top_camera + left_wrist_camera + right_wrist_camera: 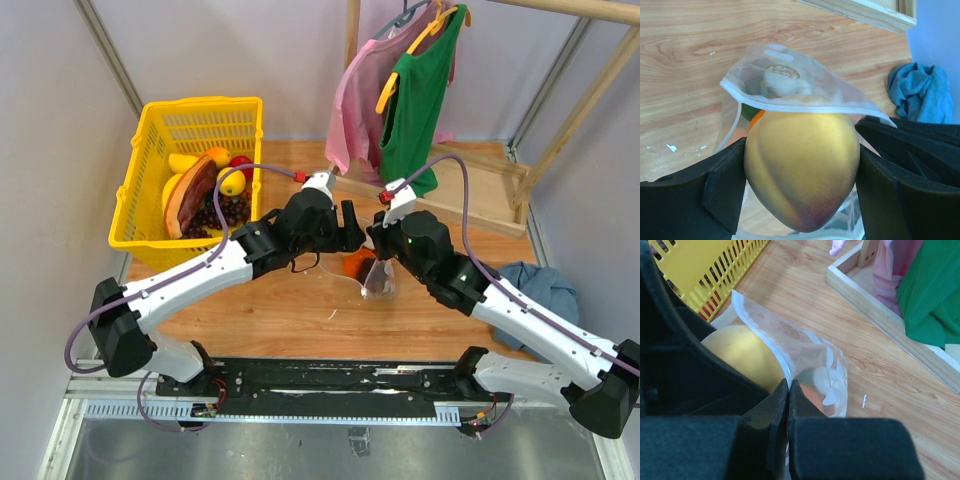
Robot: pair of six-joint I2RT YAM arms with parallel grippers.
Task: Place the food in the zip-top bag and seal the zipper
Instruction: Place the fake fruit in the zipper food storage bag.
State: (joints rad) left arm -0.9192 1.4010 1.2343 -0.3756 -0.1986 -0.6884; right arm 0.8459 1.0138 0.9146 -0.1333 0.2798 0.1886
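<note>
Your left pincer [801, 181] grips the yellow red-blushed toy fruit [802, 155] — should your right pincer [789, 407], pinching the clear spotted plastic bag [812, 347], slip, its mouth could fold shut.

A robotics lab cell, by the look: plain partition walls [50, 130] and metal struts [107, 50] box in a wooden table [290, 310], with staged props: a yellow basket [150, 215] of toy fruit [232, 182] left of the left gripper [801, 190], a clothes rack [580, 105] beyond the right gripper [789, 400].

Zip-top bag [790, 82]: clear, white-spotted, mouth open. Zipper [790, 106]: unsealed, arched over the top of a yellow fruit [802, 170] with a red-blushed tip at the mouth. An orange piece [756, 120] and a green piece [746, 111] lie inside.
</note>
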